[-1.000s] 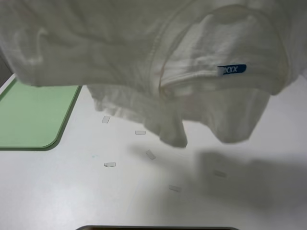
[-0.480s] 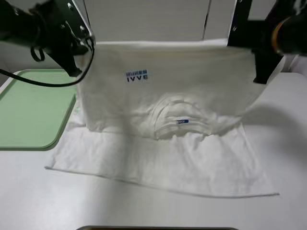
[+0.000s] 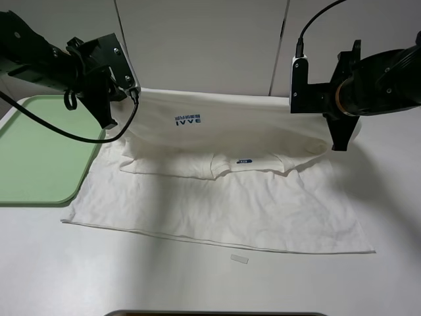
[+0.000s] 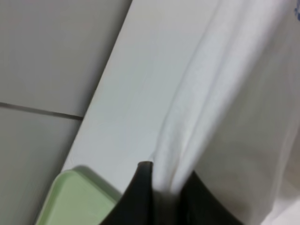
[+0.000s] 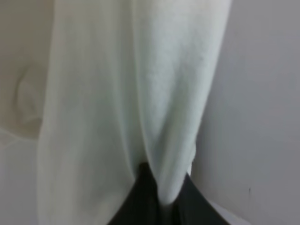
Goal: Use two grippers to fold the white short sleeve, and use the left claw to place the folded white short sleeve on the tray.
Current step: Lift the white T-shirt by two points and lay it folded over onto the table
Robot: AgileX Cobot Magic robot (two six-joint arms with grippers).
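The white short sleeve (image 3: 217,197) lies spread on the white table, its far part with the blue logo (image 3: 189,120) and neck tag (image 3: 244,160) draped forward over the rest. My left gripper (image 3: 112,120) holds the shirt's far left edge beside the tray (image 3: 39,158). In the left wrist view my left gripper (image 4: 168,194) is shut on a bunch of the shirt (image 4: 225,117), with the tray's corner (image 4: 70,197) beside it. My right gripper (image 3: 339,143) holds the far right edge. In the right wrist view my right gripper (image 5: 164,199) is shut on the cloth (image 5: 131,93).
A small white tape strip (image 3: 240,259) lies on the table in front of the shirt's hem. A pale wall (image 3: 204,39) stands right behind the table. A dark edge (image 3: 217,313) shows at the table's front.
The shirt was held up high close to the camera. Both grippers have carried it down and back, and most of it now lies on the table.
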